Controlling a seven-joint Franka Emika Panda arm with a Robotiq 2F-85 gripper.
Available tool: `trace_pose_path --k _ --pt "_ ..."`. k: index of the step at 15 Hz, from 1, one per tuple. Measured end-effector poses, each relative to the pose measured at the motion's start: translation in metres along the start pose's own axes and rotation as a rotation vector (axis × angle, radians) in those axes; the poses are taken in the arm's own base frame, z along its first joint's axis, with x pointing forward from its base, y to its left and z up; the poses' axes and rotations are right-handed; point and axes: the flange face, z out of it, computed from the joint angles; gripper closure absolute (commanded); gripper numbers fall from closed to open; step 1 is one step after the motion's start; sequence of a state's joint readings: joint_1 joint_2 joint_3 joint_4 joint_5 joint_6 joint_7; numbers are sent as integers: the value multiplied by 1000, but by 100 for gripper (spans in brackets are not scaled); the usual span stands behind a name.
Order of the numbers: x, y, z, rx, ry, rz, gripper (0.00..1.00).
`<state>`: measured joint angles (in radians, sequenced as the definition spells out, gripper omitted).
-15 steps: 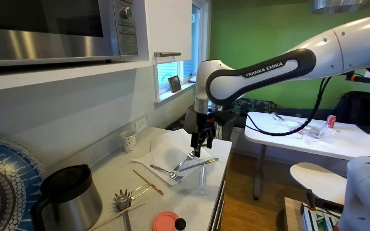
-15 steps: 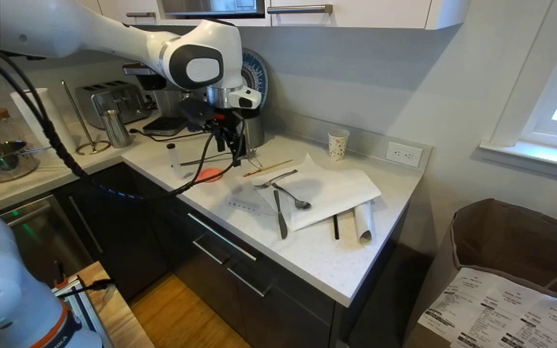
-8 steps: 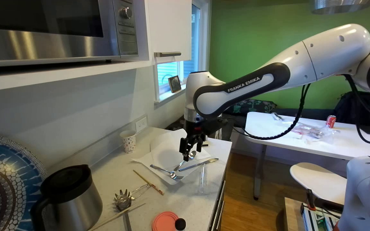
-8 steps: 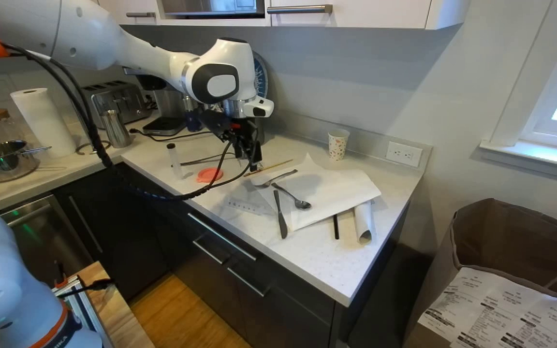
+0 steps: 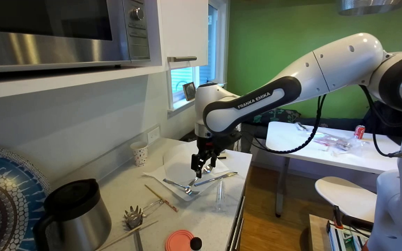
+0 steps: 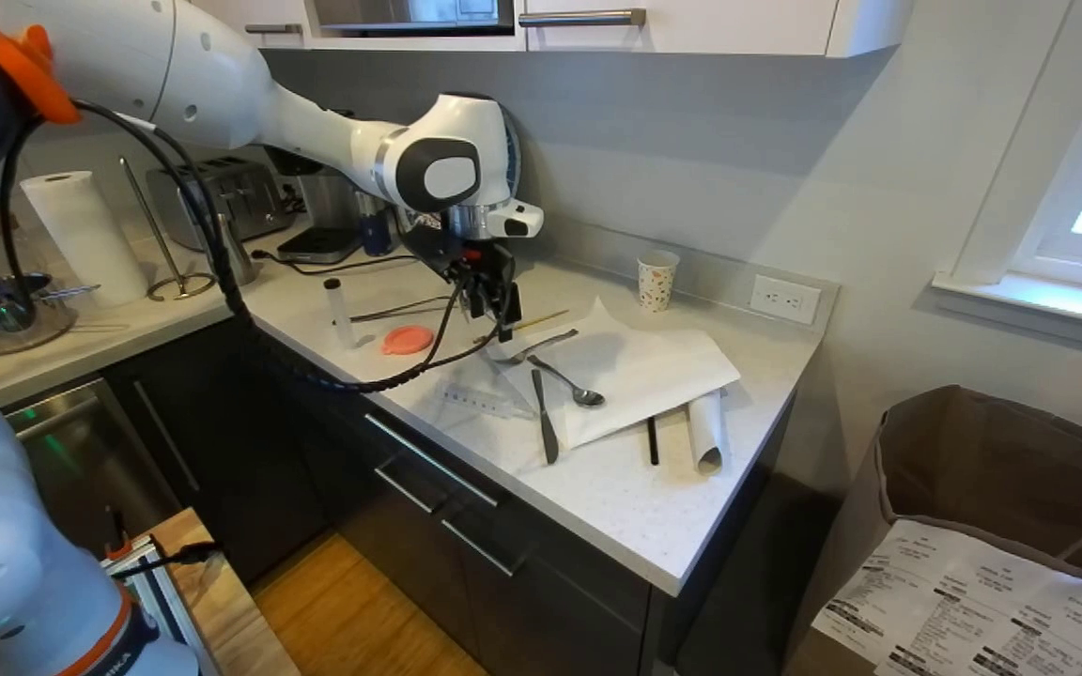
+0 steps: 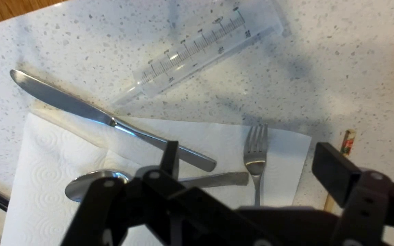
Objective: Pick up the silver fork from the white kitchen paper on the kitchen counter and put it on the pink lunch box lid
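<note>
Hanging over the white kitchen paper, my gripper has its jaws wide apart; in wrist view the silver fork shows btwn them, tho I can't tell how far below. The fork lies on the paper, tine tips right at the sheet's edge, lower handle hidden behind my own parts. A spoon is on the paper too, mid-section covered by me, handle end just beside the fork's neck; can't tell if they touch. The knife lies at an angle, handle on paper, blade tip out over the kitchen counter. Nr it, a clear tube w/ printed scale lies on the counter. A wooden stick w/ coloured end is beside the paper, partly behind my gripper. The pink lunch box lid sits on the counter, well apart from the fork, w/ a black-capped tube standing just beside it. A patterned cup stands nr the wall. In an exterior view I also get a kettle & a toothed metal utensil on the counter.
</note>
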<state>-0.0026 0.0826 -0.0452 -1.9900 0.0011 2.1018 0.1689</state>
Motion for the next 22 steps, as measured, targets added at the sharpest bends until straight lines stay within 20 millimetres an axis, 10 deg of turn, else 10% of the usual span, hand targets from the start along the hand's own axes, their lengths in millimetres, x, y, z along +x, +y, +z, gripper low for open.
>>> trace_pose_path --k 18,22 --pt "61 -28 56 -7 -7 -40 0" --pt "78 -33 70 -8 -4 -39 29"
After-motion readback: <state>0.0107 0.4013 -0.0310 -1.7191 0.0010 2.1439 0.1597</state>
